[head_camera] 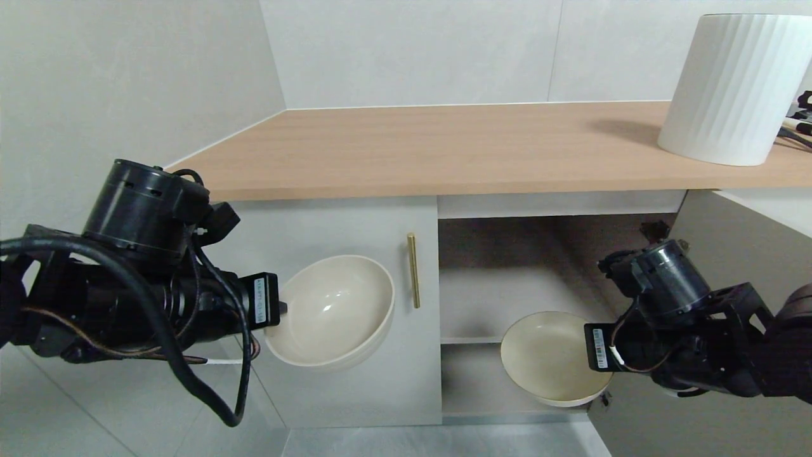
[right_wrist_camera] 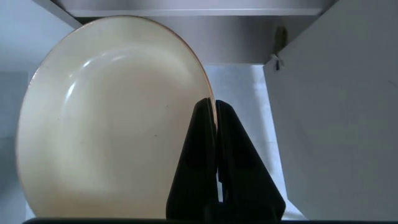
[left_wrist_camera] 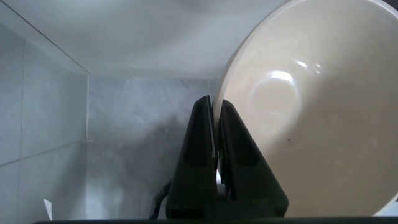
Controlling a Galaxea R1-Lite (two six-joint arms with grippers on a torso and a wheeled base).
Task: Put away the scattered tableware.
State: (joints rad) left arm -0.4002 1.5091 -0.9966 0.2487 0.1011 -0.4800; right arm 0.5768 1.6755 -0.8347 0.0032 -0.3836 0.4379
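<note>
Lower left, my left gripper [head_camera: 282, 309] clamps a bowl [head_camera: 336, 311] by its rim; lower right, my right gripper [head_camera: 595, 348] clamps a second bowl [head_camera: 545, 358] at the open cabinet [head_camera: 507, 254]; neither stowed yet.

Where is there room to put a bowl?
The wooden countertop is bare from the corner to the white ribbed cylinder. The grey cabinet's upper shelf is bare. The shallow cream bowl in the right gripper crowds the lower opening.
</note>
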